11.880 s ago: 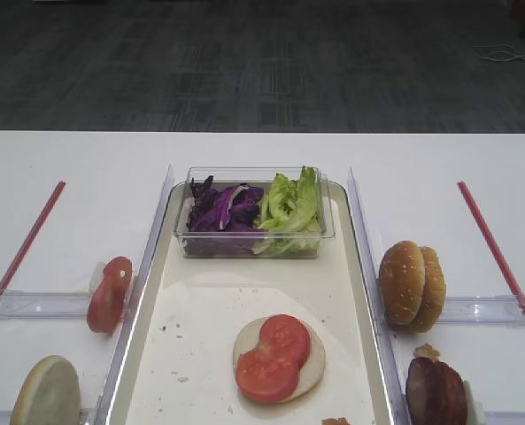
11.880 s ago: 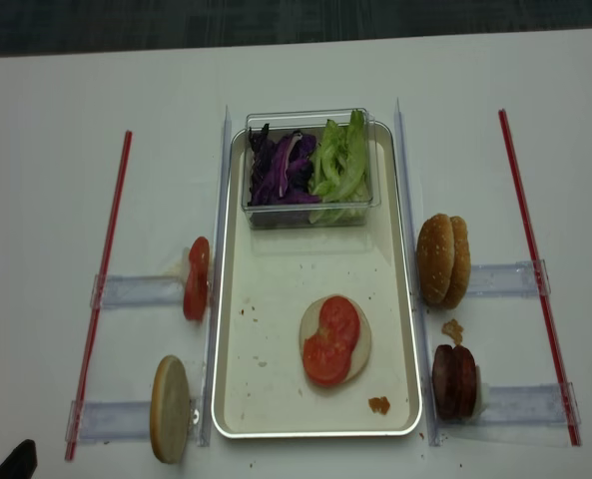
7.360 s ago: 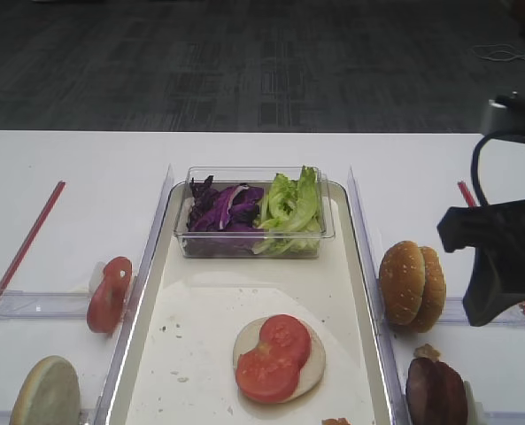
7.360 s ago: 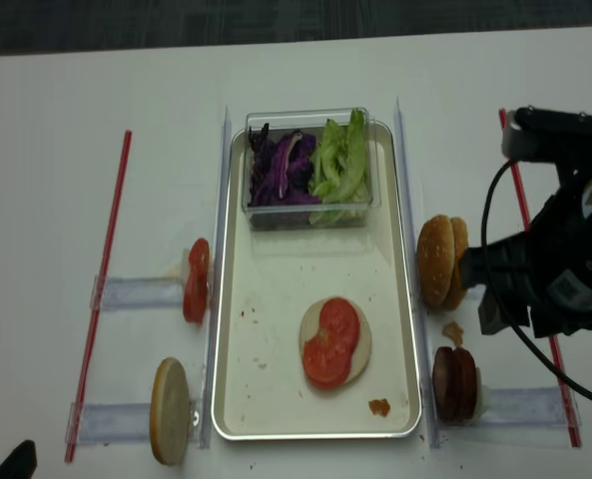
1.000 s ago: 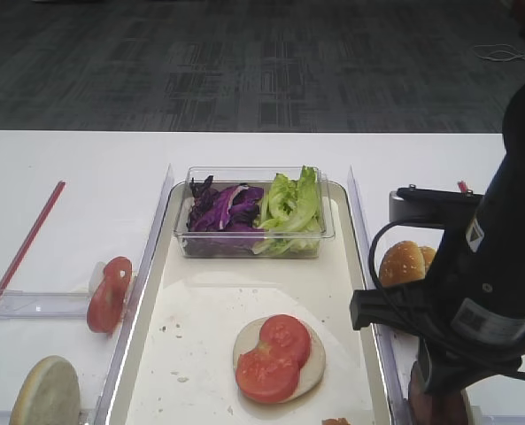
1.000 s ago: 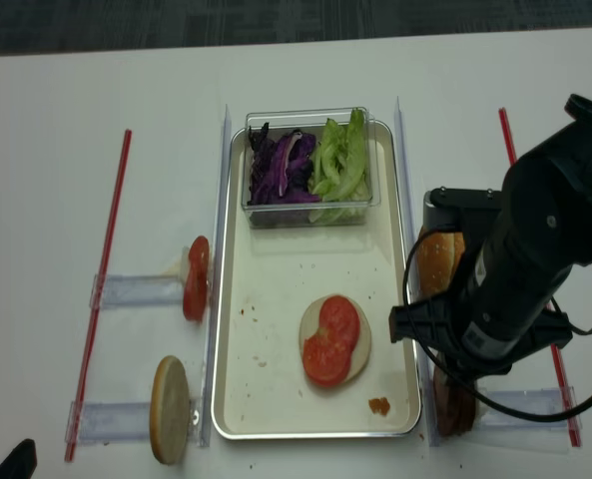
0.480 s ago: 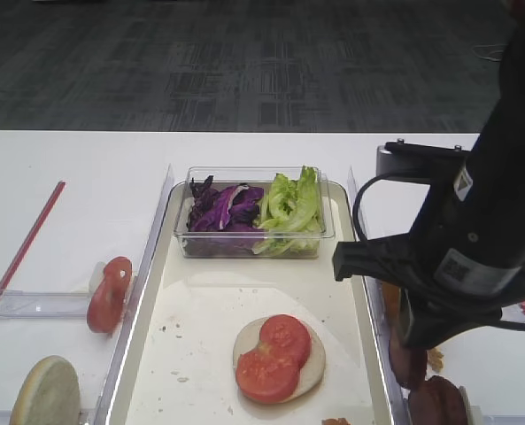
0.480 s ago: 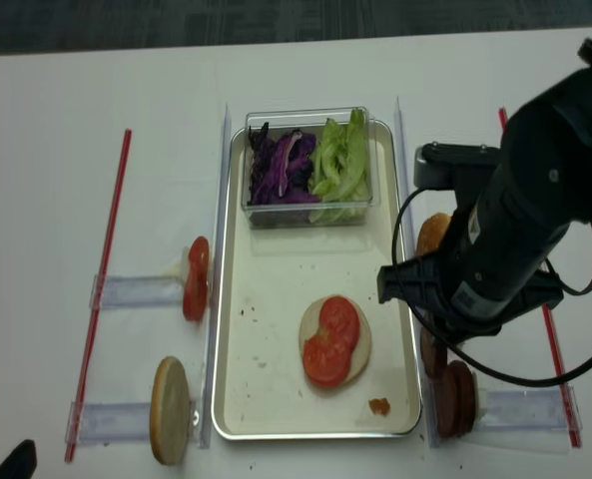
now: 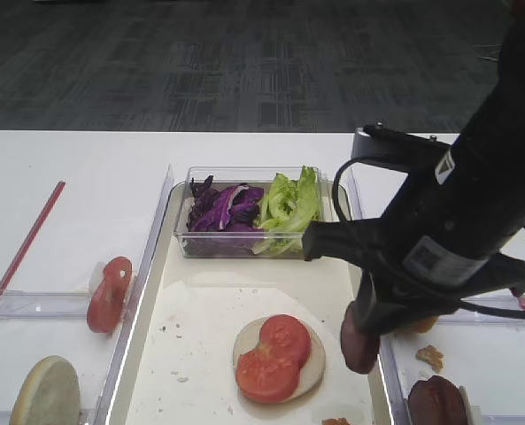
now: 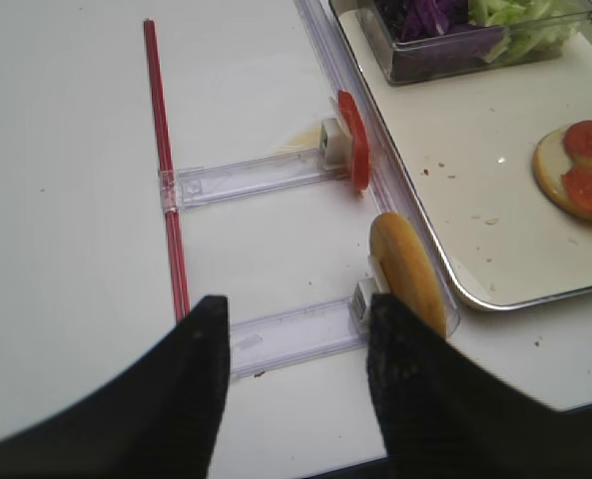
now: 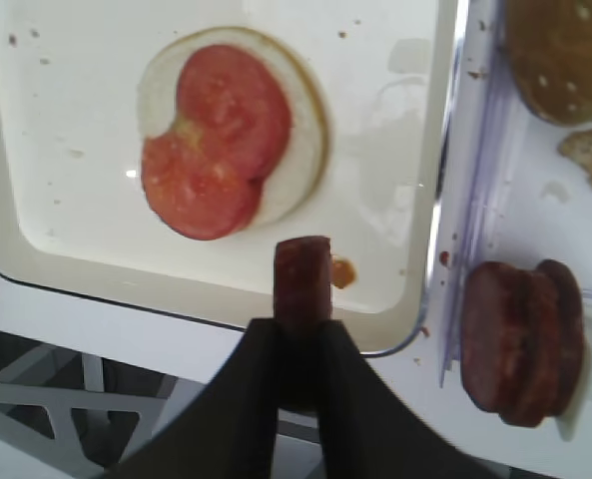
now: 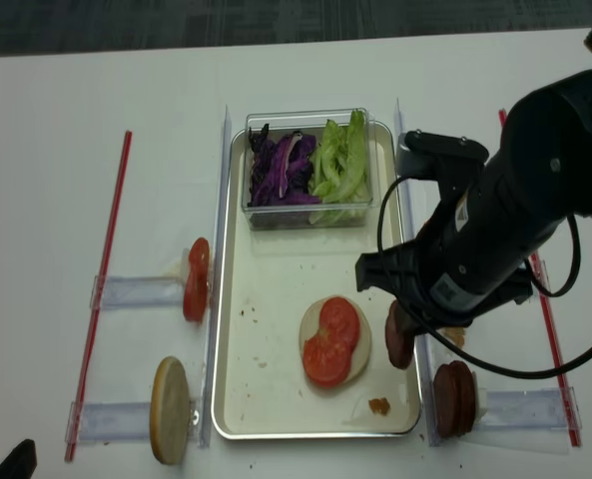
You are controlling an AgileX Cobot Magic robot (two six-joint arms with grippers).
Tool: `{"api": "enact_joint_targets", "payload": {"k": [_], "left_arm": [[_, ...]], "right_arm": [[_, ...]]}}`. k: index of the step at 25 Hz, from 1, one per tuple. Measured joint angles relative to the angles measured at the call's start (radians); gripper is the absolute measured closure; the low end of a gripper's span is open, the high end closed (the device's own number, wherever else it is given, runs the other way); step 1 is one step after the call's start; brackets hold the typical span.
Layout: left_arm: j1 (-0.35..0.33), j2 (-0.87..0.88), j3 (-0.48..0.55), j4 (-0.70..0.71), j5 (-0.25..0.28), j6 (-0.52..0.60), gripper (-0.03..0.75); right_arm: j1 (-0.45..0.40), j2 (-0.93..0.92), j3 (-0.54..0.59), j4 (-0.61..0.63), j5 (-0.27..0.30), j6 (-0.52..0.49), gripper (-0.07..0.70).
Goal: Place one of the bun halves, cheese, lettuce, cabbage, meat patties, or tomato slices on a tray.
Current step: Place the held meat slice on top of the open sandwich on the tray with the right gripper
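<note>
My right gripper (image 11: 297,334) is shut on a dark meat patty (image 11: 302,279) held on edge. It hangs over the right part of the cream tray (image 12: 276,289), beside a bun half topped with two tomato slices (image 12: 332,339). From the high view the patty (image 9: 359,343) sticks out under the black arm. Two more patties (image 12: 455,399) stand on the right holder. My left gripper (image 10: 297,329) is open over the table, left of the tray, near an upright bun half (image 10: 407,269). No cheese shows.
A clear box at the tray's far end holds purple cabbage (image 9: 222,208) and lettuce (image 9: 290,204). A tomato slice (image 9: 109,294) stands on the left holder. A sesame bun (image 11: 565,55) sits right of the tray. Red strips (image 12: 111,259) line both sides.
My right gripper has lifted a patty off the right holder and carried it left, from beside the tray to above its right rim. The left gripper has not moved.
</note>
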Motion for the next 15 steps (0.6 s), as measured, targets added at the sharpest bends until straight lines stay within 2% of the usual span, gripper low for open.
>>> {"api": "enact_joint_targets", "payload": {"k": [8, 15], "left_arm": [[0.0, 0.0, 0.0, 0.0, 0.0, 0.0, 0.409], [0.0, 0.0, 0.0, 0.0, -0.002, 0.0, 0.409]], "right_arm": [[0.0, 0.002, 0.002, 0.118, -0.095, -0.11, 0.509], [0.0, 0.072, 0.002, 0.244, -0.14, -0.236, 0.509]]}}
